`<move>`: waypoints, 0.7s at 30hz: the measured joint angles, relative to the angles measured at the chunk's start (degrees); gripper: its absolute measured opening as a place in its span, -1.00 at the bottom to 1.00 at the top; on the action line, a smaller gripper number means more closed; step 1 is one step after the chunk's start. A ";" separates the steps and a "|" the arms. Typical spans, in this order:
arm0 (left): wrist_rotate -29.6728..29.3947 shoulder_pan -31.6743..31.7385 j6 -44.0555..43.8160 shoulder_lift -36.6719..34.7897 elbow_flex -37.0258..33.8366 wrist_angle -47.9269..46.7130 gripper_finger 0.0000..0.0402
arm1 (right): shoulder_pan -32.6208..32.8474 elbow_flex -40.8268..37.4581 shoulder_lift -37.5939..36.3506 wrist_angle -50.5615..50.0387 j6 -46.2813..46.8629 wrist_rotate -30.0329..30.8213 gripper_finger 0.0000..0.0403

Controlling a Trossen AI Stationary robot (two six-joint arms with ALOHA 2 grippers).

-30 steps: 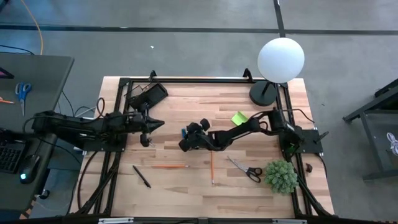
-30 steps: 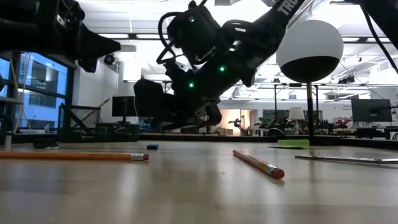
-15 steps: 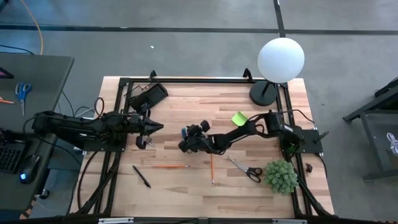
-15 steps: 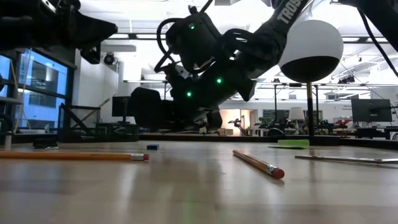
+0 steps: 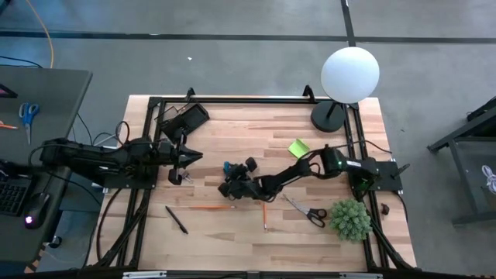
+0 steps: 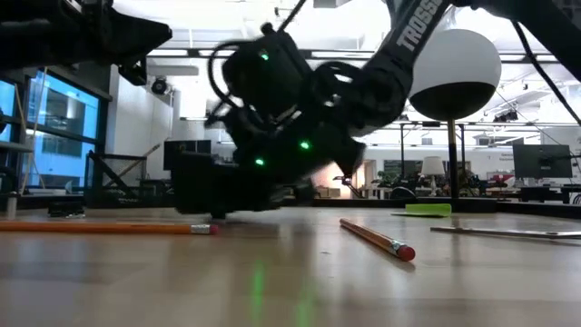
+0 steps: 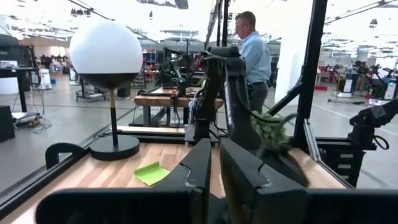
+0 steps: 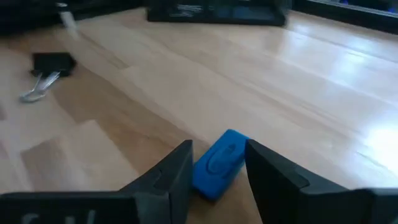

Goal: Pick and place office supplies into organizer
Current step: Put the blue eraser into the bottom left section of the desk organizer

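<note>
Right wrist view: right gripper (image 8: 217, 165) down at mid-table, fingers spread either side of the blue eraser (image 8: 219, 163)
Eraser: lying flat on the wood
Left gripper (image 5: 188, 155): nearly closed, empty, left side
Organizer (image 5: 183, 119): far-left corner

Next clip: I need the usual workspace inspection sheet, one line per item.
Surface: wooden table, level.
Job's things: blue eraser between the right gripper's fingers; binder clip beyond it; organizer at the far left corner; orange pencil, wooden pencil, pen, black-handled scissors, sticky-note pad loose.
Clutter: globe lamp, green plant.
Grippers: right gripper open around the eraser; left gripper shut, waiting at the left edge.
Cables: black arm cables at the table's left and right edges.
Surroundings: a person standing beyond the table.
</note>
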 joint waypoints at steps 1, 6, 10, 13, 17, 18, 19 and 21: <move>-0.05 0.00 0.00 0.00 0.00 0.00 -0.87 | 0.18 1.19 0.73 -0.61 -0.82 0.87 -0.32; -0.05 0.00 0.00 0.00 0.00 0.00 -0.87 | 0.09 6.30 1.22 -11.38 -0.09 2.27 -0.32; -0.04 0.00 -0.46 0.00 0.00 -0.23 -0.88 | -0.05 7.66 1.19 -16.38 4.56 2.26 -0.32; 0.14 0.00 -0.63 0.00 0.00 -1.18 -0.88 | -0.05 7.66 1.15 -17.89 7.67 1.75 -0.32; 0.14 0.00 -1.16 0.00 0.00 -1.63 -0.88 | -0.10 7.68 1.05 -19.34 10.18 0.61 -0.32; 0.14 0.00 -1.65 0.00 0.00 -1.71 -0.88 | -0.10 7.69 1.02 -19.72 10.57 0.17 -0.32; 0.14 0.00 -1.91 0.00 0.00 -1.79 -0.88 | -0.12 7.70 0.99 -20.26 11.22 -0.28 -0.32; 0.16 0.00 -1.99 0.00 0.00 -1.81 -0.88 | -0.14 7.70 0.97 -21.30 11.65 -0.98 -0.32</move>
